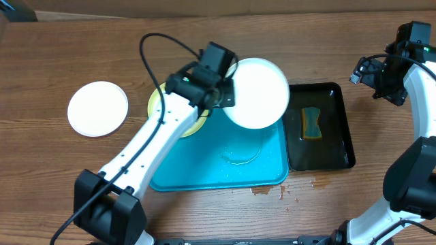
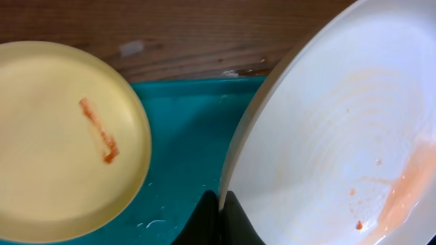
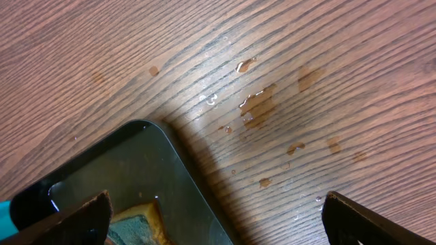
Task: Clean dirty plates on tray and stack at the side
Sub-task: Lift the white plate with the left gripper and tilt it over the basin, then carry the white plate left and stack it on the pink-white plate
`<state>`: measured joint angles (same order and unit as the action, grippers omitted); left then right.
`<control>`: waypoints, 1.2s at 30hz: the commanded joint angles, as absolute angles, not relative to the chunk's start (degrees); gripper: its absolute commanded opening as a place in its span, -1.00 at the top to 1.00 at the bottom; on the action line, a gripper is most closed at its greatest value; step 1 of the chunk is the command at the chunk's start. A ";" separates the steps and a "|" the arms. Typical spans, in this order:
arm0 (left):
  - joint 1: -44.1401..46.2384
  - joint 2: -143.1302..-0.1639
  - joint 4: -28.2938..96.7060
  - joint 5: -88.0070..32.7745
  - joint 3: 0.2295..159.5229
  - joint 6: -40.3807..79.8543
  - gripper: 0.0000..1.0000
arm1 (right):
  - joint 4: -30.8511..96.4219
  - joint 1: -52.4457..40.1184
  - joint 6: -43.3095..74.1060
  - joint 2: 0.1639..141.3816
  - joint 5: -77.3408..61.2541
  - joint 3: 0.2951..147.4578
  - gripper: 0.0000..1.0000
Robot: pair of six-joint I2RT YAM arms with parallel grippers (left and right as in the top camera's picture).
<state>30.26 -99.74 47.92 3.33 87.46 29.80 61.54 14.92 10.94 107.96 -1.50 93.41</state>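
Your left gripper (image 1: 227, 92) (image 2: 219, 212) has its jaws clenched on the rim of a white plate (image 1: 260, 92) (image 2: 340, 116). Your right gripper (image 3: 218, 224) has its jaws spread wide with nothing between them.

At the far left of the wooden table (image 1: 41, 156), a second white plate (image 1: 98, 108) lies flat on its own, well apart from the turquoise tray (image 1: 204, 173) (image 2: 184, 116).

Next comes the yellow-green plate (image 1: 156, 102) (image 2: 61, 136), with one orange-brown streak (image 2: 99, 129) across its face. From overhead your left arm covers most of it. It appears to overlap the tray's left edge, though you cannot tell how much of it rests on the tray.

The plate you are gripping is tilted and raised over the tray's far right corner, reaching past the rim. Your wrist view shows a pale orange smear (image 2: 402, 190) and a few specks on its face. Below it a thin puddle (image 1: 242, 155) lies on the tray floor.

Just beside the tray on the right is the black tray (image 1: 335, 146) (image 3: 122, 170), with a sponge (image 1: 312, 122) (image 3: 139, 221) lying inside it.

Your right gripper hangs above the bare wood past a corner of the black tray. Brownish droplets (image 3: 257, 105) are scattered on the table there.
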 commanded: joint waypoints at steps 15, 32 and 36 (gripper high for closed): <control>62.02 -102.06 32.29 51.66 88.33 12.86 0.92 | 61.36 14.98 11.40 107.50 -1.32 93.97 -1.00; 65.28 -108.97 5.61 66.72 88.36 -11.40 0.92 | 61.36 14.98 11.40 107.50 -1.32 93.97 -1.00; 65.28 -108.97 4.25 66.67 88.33 -13.80 0.92 | 61.36 14.98 11.40 107.48 -1.32 93.97 -1.00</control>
